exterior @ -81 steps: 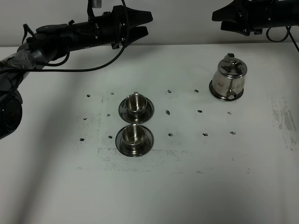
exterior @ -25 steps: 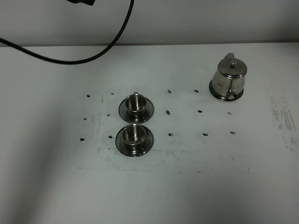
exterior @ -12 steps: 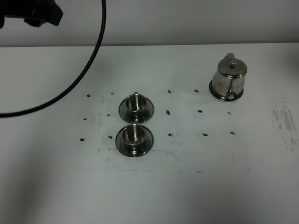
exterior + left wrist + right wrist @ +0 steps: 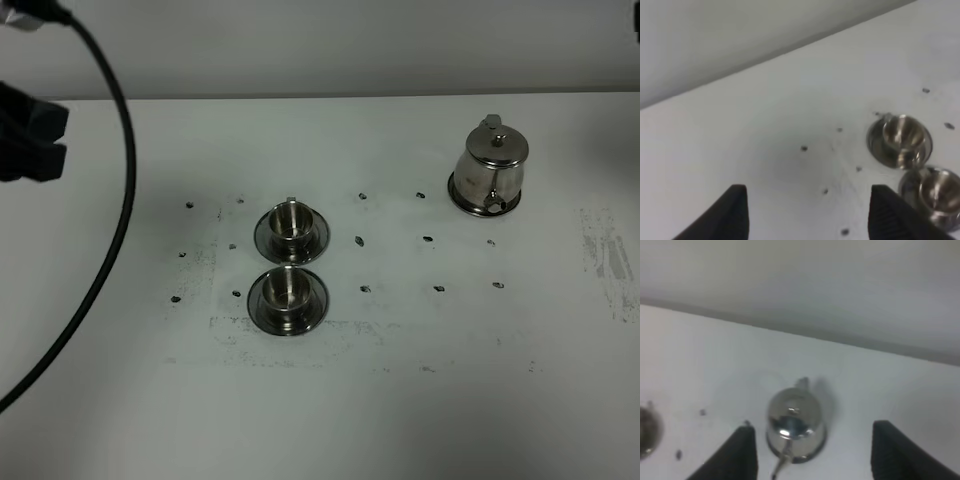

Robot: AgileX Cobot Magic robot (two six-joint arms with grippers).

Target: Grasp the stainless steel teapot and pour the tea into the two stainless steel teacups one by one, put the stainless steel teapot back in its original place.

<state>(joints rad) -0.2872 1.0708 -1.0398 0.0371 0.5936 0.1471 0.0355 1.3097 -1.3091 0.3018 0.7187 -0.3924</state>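
Note:
The stainless steel teapot [image 4: 488, 168] stands upright at the back right on the round steel coaster [image 4: 456, 197], whose rim shows around its base. The two steel teacups stand on their saucers left of centre, one behind [image 4: 290, 226] and one in front [image 4: 288, 291]. My left gripper [image 4: 50, 141] is at the far left edge, open and empty, well away from the cups. In the left wrist view [image 4: 807, 189] its jaws are wide apart, with both cups [image 4: 902, 137] [image 4: 935, 192] ahead. My right gripper [image 4: 813, 426] is open and empty, held well back from the teapot [image 4: 795, 424]; the exterior view does not show it.
A black cable [image 4: 122, 200] hangs in an arc over the left side of the white table [image 4: 400, 400]. Small dark marks dot the table's middle [image 4: 358, 241]. A grey wall runs behind the table's back edge.
My left arm has swung from the back centre out to the far left edge. My right arm has left the exterior view at the upper right. The teapot and cups have not moved.

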